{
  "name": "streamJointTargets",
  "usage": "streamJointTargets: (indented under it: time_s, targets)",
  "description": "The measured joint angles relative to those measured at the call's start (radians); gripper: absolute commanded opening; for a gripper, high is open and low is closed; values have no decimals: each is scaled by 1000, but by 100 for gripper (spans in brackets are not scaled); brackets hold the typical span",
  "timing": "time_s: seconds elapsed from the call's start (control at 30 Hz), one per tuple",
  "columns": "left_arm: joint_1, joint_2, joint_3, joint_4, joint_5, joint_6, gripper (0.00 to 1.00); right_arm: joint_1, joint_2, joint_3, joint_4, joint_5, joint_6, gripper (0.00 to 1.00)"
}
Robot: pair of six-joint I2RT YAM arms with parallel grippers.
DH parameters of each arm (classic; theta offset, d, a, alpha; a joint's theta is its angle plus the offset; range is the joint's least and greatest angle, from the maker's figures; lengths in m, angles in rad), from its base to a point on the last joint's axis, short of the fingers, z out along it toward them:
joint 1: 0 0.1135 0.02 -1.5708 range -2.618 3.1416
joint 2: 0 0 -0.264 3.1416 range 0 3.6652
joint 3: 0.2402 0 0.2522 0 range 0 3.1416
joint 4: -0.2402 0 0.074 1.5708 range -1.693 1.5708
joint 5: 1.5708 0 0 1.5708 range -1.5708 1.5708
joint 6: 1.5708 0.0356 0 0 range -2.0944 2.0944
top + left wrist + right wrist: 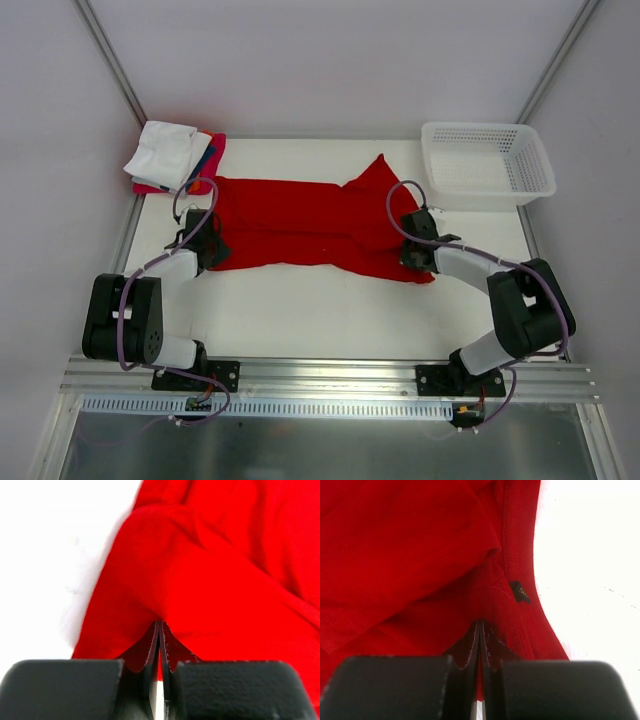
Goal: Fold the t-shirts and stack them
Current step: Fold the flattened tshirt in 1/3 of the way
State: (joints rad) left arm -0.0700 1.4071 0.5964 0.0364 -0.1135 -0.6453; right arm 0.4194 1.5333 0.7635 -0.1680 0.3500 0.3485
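You have the red t-shirt [300, 225] stretched lengthwise across the middle of the table [300, 300], rumpled. Your left gripper [159, 630] is pinched tight on its left end, jaws pressed together with red cloth caught between them. Your right gripper [480, 627] bites the right end the same way, just beside a small dark label [520, 592]. The folded shirts [170, 155] sit stacked at the far-left corner, white on top, and the white basket [487, 165] sits far right.
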Motion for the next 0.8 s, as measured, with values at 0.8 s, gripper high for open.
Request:
streamJointTargets:
  time_s: [0.8]
  targets:
    - [10,-472,-134,-301,-107,-116,0,-70,-558,-134,-302,43,17,1]
